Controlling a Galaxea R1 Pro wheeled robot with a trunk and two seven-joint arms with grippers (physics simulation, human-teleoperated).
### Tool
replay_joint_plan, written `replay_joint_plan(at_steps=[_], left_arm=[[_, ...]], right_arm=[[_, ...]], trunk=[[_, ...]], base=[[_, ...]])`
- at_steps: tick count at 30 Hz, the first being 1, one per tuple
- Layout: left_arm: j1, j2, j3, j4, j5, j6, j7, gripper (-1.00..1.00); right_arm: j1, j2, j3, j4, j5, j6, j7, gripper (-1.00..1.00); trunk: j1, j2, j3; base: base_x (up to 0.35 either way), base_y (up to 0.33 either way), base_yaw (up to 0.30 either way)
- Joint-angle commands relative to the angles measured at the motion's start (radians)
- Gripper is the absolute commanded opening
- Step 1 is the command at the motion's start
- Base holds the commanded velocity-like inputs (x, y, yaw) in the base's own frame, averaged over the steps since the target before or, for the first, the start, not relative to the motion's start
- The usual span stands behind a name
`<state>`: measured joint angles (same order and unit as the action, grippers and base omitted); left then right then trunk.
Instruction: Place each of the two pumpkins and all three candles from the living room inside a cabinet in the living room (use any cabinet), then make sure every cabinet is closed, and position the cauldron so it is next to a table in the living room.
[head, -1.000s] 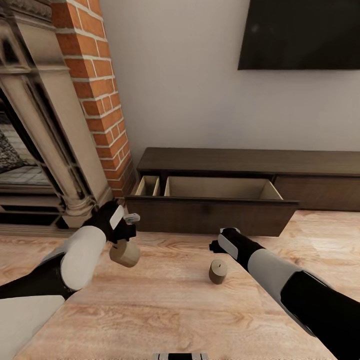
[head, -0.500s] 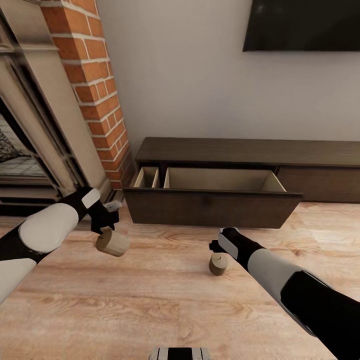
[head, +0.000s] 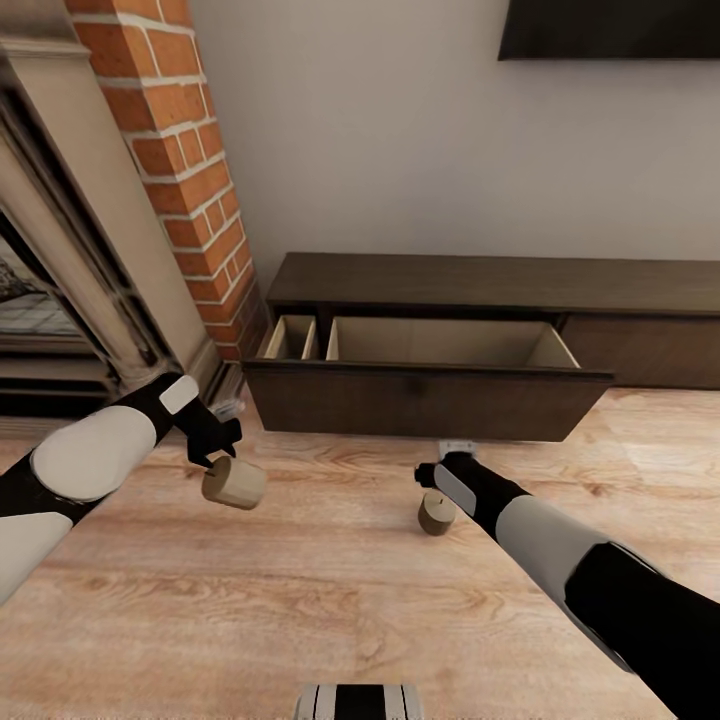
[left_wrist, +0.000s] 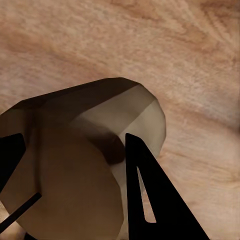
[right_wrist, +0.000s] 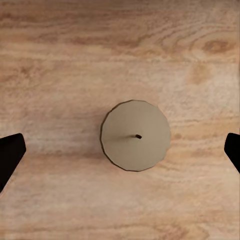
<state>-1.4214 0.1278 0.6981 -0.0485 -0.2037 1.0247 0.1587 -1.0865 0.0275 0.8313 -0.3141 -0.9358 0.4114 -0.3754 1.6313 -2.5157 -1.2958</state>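
No readable text, labels, brands or numbers on any surface in views.

1. A long dark-brown cabinet (head: 500, 285) runs across the middle of the frame against a pale wall, with a wide drawer (head: 430, 395) pulled open to show its beige inside.
2. At lower left, the left gripper (head: 222, 455) holds a candle (head: 235, 483) tilted on its side above the wooden floor (head: 330, 600).
3. At centre right, the right gripper (head: 440, 472) hangs just above a second candle (head: 436, 513) that stands upright on the floor.
4. A brick column (head: 185, 170) and a beige fireplace (head: 75, 250) fill the upper left.
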Motion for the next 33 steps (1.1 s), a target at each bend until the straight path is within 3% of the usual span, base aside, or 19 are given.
replay_joint_plan(at_steps=[1,6,11,17,33], left_arm=[[-0.001,0.000,0.010,-0.001,-0.008,0.003,0.002,-1.00],[-0.001,0.000,0.011,-0.001,-0.008,0.003,0.002,-1.00],[-0.001,0.001,0.011,-0.001,-0.008,0.002,0.002,-1.00],[-0.001,-0.001,0.011,-0.001,-0.008,0.002,0.001,-1.00],[-0.001,-0.001,0.012,-0.001,-0.008,0.002,-0.001,-1.00]], right_arm=[[-0.001,-0.008,0.008,-0.022,-0.008,-0.004,-0.007,1.00],[-0.001,-0.030,0.008,-0.065,-0.008,-0.014,-0.008,1.00],[-0.001,-0.035,0.008,-0.072,-0.008,-0.041,-0.008,1.00],[-0.001,-0.044,0.008,-0.073,-0.007,-0.143,-0.009,1.00],[-0.001,-0.065,0.010,-0.070,-0.007,-0.250,-0.010,1.00]], trunk=[[0.000,-0.001,-0.005],[0.002,-0.002,-0.024],[0.005,-0.003,-0.043],[0.007,-0.004,-0.067],[0.015,-0.008,-0.128]], base=[[0.000,0.000,0.000],[0.000,0.000,0.000],[0.000,0.000,0.000],[0.000,0.000,0.000],[0.000,0.000,0.000]])
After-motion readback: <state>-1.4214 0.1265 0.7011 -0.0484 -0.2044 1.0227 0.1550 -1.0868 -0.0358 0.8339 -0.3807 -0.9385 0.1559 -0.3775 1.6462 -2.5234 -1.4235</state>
